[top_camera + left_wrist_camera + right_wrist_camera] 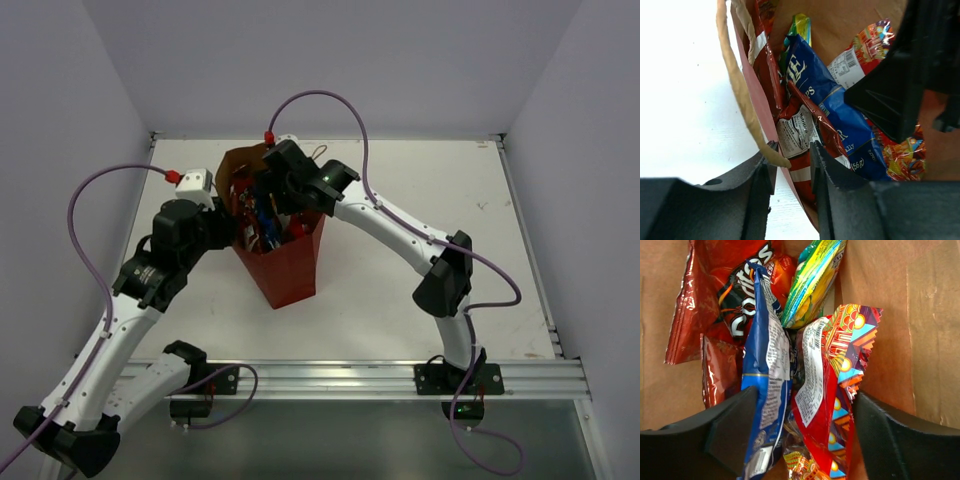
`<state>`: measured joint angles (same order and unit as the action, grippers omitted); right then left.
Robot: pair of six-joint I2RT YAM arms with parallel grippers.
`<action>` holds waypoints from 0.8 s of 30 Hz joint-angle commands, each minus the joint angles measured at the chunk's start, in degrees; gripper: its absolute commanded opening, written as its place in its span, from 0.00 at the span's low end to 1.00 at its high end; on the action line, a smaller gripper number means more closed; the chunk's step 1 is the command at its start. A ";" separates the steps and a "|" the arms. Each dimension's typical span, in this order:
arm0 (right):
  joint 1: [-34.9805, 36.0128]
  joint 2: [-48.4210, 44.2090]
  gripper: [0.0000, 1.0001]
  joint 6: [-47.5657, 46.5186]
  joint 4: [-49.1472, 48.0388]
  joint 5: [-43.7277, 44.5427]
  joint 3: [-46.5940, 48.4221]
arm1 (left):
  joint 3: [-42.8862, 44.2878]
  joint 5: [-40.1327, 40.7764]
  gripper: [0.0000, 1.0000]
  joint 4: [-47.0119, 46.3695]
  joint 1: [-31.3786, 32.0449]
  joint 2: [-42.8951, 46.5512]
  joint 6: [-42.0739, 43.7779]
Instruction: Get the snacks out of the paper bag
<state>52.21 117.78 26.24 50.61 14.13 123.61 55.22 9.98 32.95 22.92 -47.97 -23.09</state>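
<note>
first pick — your right end effector (804, 401) gapes inside the paper bag (885, 300), straddling the blue packet (767, 350) and multicolour packet (840, 355), holding nothing; left end effector (792, 155) sits part-open around its wall. close, then lift.

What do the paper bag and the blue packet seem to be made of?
The paper bag: likely kraft paper, matte brown inside with fold creases, red outside. The blue packet: probably thin plastic foil, glossy, crinkled, with light glints.
</note>
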 commanded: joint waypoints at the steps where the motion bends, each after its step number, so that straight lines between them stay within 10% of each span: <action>1: -0.44 0.61 0.76 1.36 1.07 1.60 0.75 | 3.14 -1.45 0.39 -1.48 0.20 0.86 1.38; 9: -0.35 -0.79 0.37 0.65 0.98 1.95 1.90 | 5.07 -0.84 0.48 -1.31 0.20 1.73 4.10; 24: -0.70 -3.96 0.57 2.06 0.98 1.78 2.42 | 7.00 0.92 0.55 -1.66 0.20 5.86 6.22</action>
<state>52.10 117.62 27.03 50.94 14.50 123.74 59.53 9.65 32.73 22.92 -43.48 -18.63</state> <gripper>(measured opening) 0.564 0.547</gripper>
